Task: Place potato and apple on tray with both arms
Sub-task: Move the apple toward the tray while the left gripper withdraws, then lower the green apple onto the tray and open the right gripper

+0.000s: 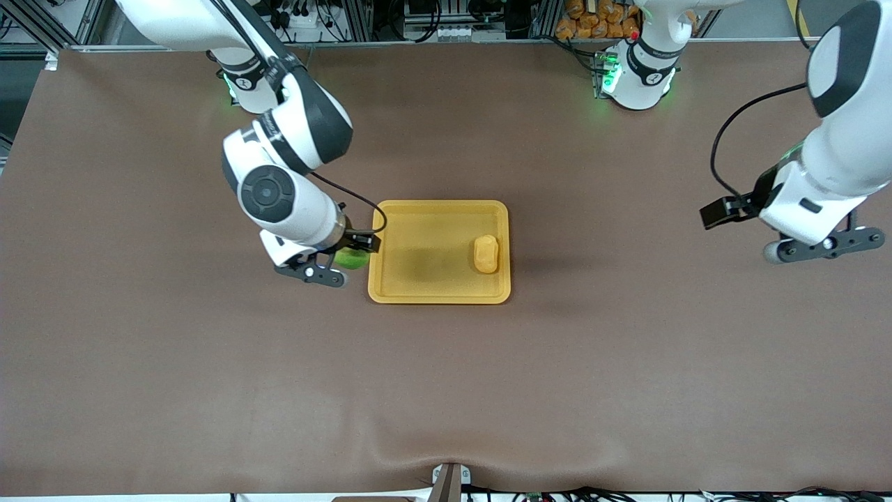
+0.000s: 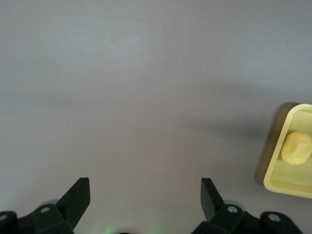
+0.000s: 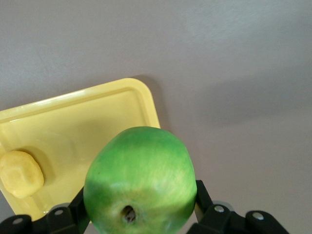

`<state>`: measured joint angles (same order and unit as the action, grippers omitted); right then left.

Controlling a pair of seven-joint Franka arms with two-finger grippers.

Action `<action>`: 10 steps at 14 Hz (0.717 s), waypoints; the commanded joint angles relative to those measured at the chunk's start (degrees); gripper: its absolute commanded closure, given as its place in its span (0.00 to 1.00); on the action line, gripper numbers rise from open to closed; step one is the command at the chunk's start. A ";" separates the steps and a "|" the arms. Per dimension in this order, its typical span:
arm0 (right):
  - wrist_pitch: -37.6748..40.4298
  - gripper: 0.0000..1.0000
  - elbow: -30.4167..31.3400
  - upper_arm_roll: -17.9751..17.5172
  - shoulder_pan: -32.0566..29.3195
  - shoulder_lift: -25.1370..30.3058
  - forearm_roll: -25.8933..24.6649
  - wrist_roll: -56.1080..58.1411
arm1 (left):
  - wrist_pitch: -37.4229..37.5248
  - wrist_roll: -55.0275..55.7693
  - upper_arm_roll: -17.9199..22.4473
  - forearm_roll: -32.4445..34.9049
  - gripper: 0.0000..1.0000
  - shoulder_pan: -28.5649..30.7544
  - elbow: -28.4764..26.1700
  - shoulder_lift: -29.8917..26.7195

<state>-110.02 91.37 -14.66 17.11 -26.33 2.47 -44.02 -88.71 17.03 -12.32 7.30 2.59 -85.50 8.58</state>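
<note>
— What's hard to see here?

— The apple (image 1: 350, 260): from the front the right arm's wrist covers most of it. The right gripper (image 1: 339, 263) clamps it in the air at the edge of the yellow tray (image 1: 425, 287), toward the right arm's end of the table.

— And the potato (image 1: 486, 254)?

— Lying in the tray, at the end toward the left arm.

— The other arm?

— Drawing back. The left gripper (image 2: 146, 200) hangs with fingers wide, holding nothing, over bare table (image 1: 627, 362). No legible writing anywhere.
</note>
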 commanded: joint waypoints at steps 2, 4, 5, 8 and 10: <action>-1.60 1.00 -0.40 0.51 1.52 -1.96 0.87 -0.89 | 1.61 -5.59 -0.24 -0.88 0.00 2.23 -0.64 -3.74; -3.09 1.00 -0.40 0.60 1.61 -3.28 0.87 -0.89 | 2.57 -8.14 -0.24 -0.88 0.00 2.59 -0.72 -4.97; -4.05 1.00 -0.40 0.60 1.61 -3.89 0.87 -0.89 | 3.10 -7.71 -0.24 -0.97 0.00 2.59 -0.81 -5.59; -4.76 1.00 -0.40 0.60 2.22 -5.48 0.70 -0.89 | 3.72 -8.50 -0.24 -0.88 0.00 2.68 -0.72 -7.00; -6.95 1.00 -0.40 0.60 2.75 -7.23 0.61 -0.89 | 3.64 -8.68 -0.33 -0.97 0.00 2.59 -0.46 -7.18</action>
<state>-115.32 91.39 -14.62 18.54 -32.12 2.47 -44.31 -85.60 9.85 -12.35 7.29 4.71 -85.53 2.63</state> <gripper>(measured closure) 0.159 0.000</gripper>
